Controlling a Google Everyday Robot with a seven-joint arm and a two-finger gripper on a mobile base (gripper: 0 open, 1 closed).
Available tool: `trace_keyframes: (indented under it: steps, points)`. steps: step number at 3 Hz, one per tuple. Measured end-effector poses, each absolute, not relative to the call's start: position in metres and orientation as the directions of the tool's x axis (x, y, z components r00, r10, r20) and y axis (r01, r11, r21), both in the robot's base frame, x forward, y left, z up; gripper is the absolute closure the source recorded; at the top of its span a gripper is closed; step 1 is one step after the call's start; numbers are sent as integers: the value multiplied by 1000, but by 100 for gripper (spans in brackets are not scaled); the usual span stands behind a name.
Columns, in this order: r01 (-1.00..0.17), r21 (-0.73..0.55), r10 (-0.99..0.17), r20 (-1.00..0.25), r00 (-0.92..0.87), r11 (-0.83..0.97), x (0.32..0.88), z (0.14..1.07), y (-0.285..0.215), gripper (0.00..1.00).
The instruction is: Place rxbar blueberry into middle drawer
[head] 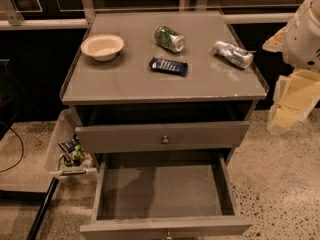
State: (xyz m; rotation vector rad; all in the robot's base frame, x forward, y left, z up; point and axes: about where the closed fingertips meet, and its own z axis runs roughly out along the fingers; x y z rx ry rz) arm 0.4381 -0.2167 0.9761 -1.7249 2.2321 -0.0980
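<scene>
The rxbar blueberry, a flat dark navy bar with pale lettering, lies on the grey cabinet top, near its middle. The middle drawer is pulled out below, and its plain grey floor holds nothing. My gripper hangs at the right edge of the view, beside the cabinet's right side and above the level of its top. It is well right of the bar and touches nothing.
A green can and a silver can lie on their sides on the top. A pale bowl stands at the back left. The upper drawer front with its round knob is closed. A clear bin with snack packets hangs on the left side.
</scene>
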Motion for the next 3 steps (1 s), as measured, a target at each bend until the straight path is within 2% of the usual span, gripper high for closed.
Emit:
trace_keyframes:
  steps: [1, 3]
  points:
    - [-931, -253, -953, -217, -212, 265, 442, 978, -214, 0]
    - [-930, -305, -944, -312, -103, 203, 482, 977, -189, 0]
